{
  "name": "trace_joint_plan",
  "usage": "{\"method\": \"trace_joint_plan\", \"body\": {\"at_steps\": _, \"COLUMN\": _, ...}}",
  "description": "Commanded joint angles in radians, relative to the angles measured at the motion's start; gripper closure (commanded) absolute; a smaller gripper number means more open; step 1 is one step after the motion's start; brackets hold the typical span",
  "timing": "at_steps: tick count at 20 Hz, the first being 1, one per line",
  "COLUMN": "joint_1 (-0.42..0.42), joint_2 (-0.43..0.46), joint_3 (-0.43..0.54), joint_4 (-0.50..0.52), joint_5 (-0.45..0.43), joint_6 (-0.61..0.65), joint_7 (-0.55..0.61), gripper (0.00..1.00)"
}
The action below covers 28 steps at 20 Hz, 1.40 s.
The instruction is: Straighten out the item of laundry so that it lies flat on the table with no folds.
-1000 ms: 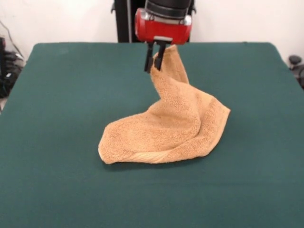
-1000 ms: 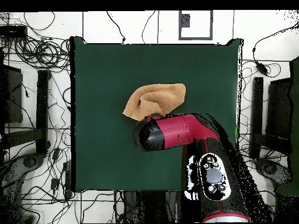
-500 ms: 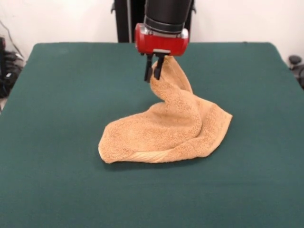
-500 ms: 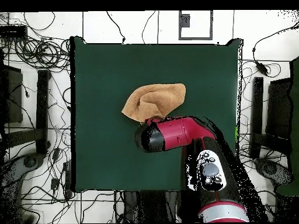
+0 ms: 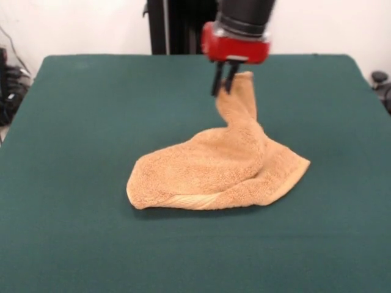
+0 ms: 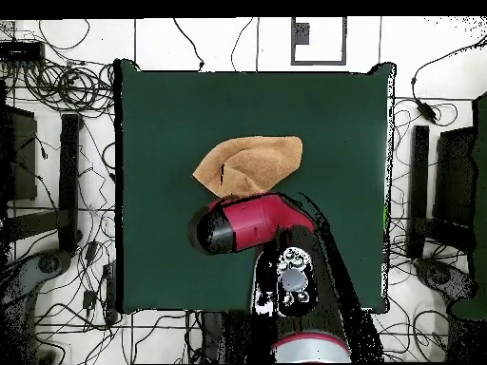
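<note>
The item of laundry, an orange-tan fluffy towel (image 5: pixel 214 174) (image 6: pixel 252 163), lies bunched and folded on the dark green table (image 5: pixel 73 122) (image 6: pixel 171 114). One corner is drawn up into a peak above the table. My gripper (image 5: pixel 223 85) is shut on that raised corner, its two black fingers (image 5: pixel 218 80) pinching the cloth below the red wrist. A paler woven band shows along the towel's near folded edge. From overhead the red arm (image 6: pixel 243 226) covers the gripper and the lifted corner.
Cables and equipment stands lie on the floor around the table (image 6: pixel 57 86). The robot's black pedestal (image 5: pixel 177 27) stands behind the table's far edge.
The gripper has moved to the right in the front view, carrying the pinched corner along. The right side of the towel has slid and spread a little rightwards.
</note>
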Motion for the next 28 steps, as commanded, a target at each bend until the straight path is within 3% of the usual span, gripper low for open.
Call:
{"method": "trace_joint_plan", "body": {"at_steps": 1, "joint_1": 0.17, "joint_2": 0.024, "joint_3": -0.011, "joint_4": 0.014, "joint_5": 0.221, "joint_6": 0.151, "joint_7": 0.375, "gripper": 1.0}}
{"method": "trace_joint_plan", "body": {"at_steps": 9, "joint_1": 0.324, "joint_2": 0.077, "joint_3": -0.067, "joint_4": -0.044, "joint_5": 0.426, "joint_6": 0.15, "joint_7": 0.497, "gripper": 1.0}}
{"method": "trace_joint_plan", "body": {"at_steps": 13, "joint_1": 0.409, "joint_2": 0.119, "joint_3": -0.124, "joint_4": -0.092, "joint_5": 0.482, "joint_6": 0.154, "joint_7": 0.559, "gripper": 1.0}}
{"method": "trace_joint_plan", "body": {"at_steps": 19, "joint_1": 0.363, "joint_2": 0.085, "joint_3": -0.1, "joint_4": -0.015, "joint_5": 0.491, "joint_6": 0.162, "joint_7": 0.457, "gripper": 1.0}}
{"method": "trace_joint_plan", "body": {"at_steps": 24, "joint_1": 0.333, "joint_2": 0.078, "joint_3": -0.134, "joint_4": 0.048, "joint_5": 0.411, "joint_6": 0.055, "joint_7": 0.404, "gripper": 1.0}}
{"method": "trace_joint_plan", "body": {"at_steps": 28, "joint_1": 0.24, "joint_2": 0.071, "joint_3": -0.082, "joint_4": 0.104, "joint_5": 0.365, "joint_6": -0.024, "joint_7": 0.304, "gripper": 1.0}}
